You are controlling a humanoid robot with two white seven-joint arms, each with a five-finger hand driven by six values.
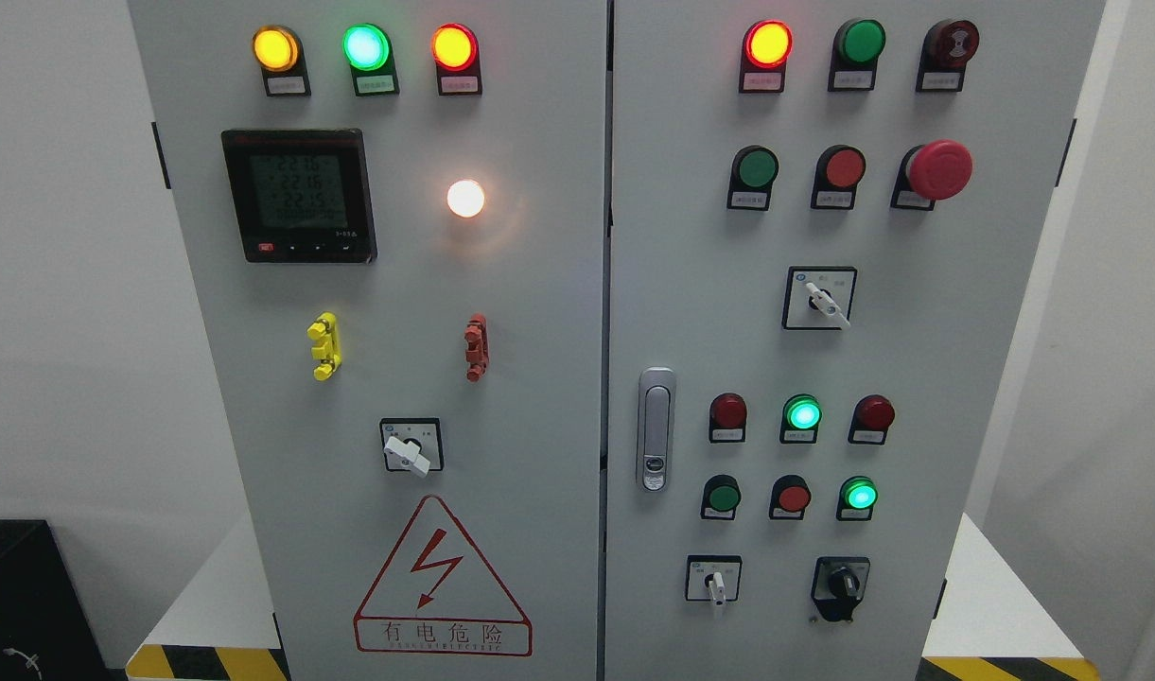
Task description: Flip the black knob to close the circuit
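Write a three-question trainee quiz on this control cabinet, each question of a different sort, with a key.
1. True or false: the black knob sits at the lower right of the right door.
2. Multiple choice: what stands directly left of the black knob? A) a white-handled selector switch B) the red mushroom button C) the door latch
3. Fill in: the white lamp lit beside the digital meter is on the ____ door.

Key: 1 true; 2 A; 3 left. Neither robot hand is in view.
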